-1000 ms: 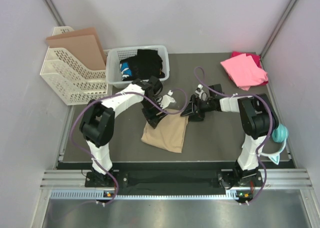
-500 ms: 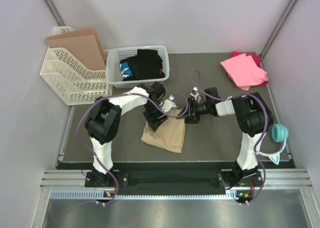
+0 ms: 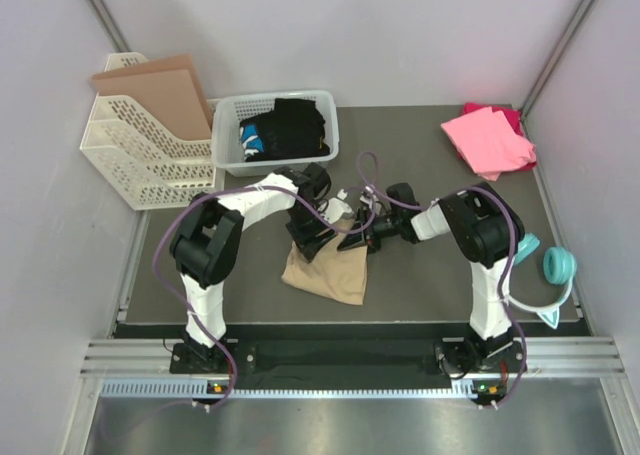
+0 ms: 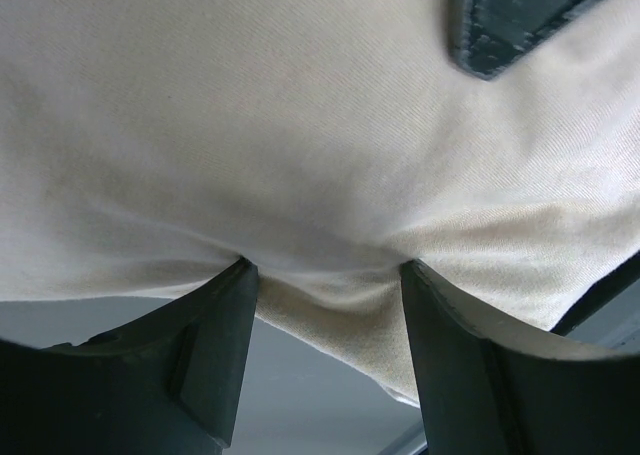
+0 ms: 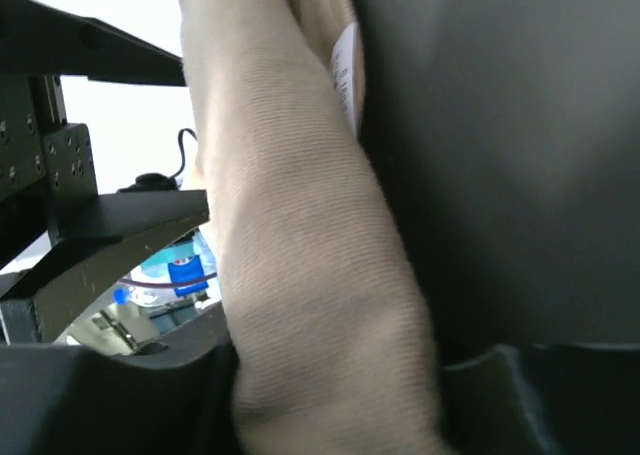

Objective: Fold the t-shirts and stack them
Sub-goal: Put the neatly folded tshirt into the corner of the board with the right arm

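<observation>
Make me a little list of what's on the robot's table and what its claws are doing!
tan shirt: part folded, mid table
left claw: fingers on the tan shirt's top edge, cloth between them
right claw: closing on a fold of the tan shirt
pink shirts: stacked, far right corner
white basket: holds dark clothes, at the back
cardboard sheet: in the file rack, back left
teal headphones: right edge

Dark table (image 3: 420, 275) with tan shirt (image 3: 325, 273), pink shirts (image 3: 487, 140), white basket (image 3: 276, 130), file rack (image 3: 140, 145).
</observation>
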Controlling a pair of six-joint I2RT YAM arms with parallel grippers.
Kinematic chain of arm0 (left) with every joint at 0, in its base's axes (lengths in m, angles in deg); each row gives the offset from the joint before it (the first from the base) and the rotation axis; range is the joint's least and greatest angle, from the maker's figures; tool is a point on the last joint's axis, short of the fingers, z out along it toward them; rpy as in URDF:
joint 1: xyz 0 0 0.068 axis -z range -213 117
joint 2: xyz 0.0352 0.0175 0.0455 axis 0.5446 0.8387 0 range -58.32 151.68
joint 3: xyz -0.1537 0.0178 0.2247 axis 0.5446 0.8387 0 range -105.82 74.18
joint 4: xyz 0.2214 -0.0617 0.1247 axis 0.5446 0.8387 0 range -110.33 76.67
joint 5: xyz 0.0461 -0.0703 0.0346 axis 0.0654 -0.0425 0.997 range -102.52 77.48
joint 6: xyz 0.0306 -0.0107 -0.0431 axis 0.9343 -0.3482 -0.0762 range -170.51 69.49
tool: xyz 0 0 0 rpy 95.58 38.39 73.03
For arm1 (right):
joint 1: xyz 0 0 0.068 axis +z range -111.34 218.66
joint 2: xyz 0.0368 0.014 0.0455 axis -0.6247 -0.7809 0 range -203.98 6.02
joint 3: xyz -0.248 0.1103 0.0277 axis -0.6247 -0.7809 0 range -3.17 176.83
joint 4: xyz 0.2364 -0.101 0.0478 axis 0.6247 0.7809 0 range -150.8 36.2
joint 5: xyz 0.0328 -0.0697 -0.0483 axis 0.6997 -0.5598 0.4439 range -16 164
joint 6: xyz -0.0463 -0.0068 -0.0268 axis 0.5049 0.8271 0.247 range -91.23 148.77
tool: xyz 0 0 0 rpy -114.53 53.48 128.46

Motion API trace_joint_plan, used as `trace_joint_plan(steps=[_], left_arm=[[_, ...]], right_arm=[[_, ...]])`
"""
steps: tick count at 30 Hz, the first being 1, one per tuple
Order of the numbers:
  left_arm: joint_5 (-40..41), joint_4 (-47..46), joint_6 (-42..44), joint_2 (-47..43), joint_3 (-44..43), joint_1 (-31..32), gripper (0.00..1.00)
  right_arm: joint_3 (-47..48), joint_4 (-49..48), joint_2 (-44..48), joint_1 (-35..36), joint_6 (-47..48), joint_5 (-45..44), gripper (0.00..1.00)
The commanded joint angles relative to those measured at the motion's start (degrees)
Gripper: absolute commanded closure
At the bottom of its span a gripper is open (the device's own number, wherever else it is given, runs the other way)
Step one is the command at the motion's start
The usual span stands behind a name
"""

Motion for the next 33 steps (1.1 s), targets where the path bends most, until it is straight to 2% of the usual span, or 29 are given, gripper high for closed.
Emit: trace_joint_plan(steps=[1,2,3,4,8,11,13,15,18,25,27,33], left_arm=[[-0.05,-1.75,-0.82,-3.17,-0.81,0.08,0.36],[0.65,-1.14,-0.9,-3.61,-0.89,0.08,0.36],[1.26,-0.7,-0.82,-4.84,-1.33,-0.01,0.36],[1.79,-0.26,-0.82,-5.46,-1.51,-0.01,0.36],[5.31,2.55,0.15,-11.16,-3.08,-2.19,0.36],[10.57,0.81,1.98,-20.46,-2.31,-4.74,0.37],[16.81,-3.84,3.74,-29.25,-1.25,-6.24,0.33],[18.14,-5.17,4.45,-35.75,-1.77,-9.49,0.25],[19.2,-3.34,4.63,-40.07,-3.27,-12.66,0.21],[19.64,-0.78,3.67,-45.19,3.84,-14.24,0.23],[18.76,-1.31,3.32,-45.8,5.96,-14.86,0.22],[16.04,-1.57,2.17,-45.37,8.68,-15.56,0.23]], right_arm=[[1.06,-0.75,-3.82,1.91,-0.06,-6.24,0.74],[1.33,-1.27,-4.08,1.91,-0.33,-6.06,0.8],[1.59,-1.97,-4.08,1.91,-1.28,-5.62,0.95],[1.59,-2.67,-4.0,1.82,-1.73,-5.36,1.0],[2.91,-2.95,-2.77,1.03,-1.91,-4.39,1.0],[5.63,0.2,-0.57,-1.51,-1.3,-3.86,1.0],[9.05,5.02,2.05,-4.33,0.81,-4.47,1.0],[13.86,8.81,3.47,-7.65,3.08,-4.65,1.0],[20.98,15.06,5.05,-13.18,4.33,-4.83,1.0],[33.05,22.18,6.99,-25.33,3.19,-4.74,1.0],[36.21,22.45,6.73,-30.68,1.97,-4.92,1.0],[44.21,21.93,3.13,-38.07,-1.38,-6.23,1.0]])
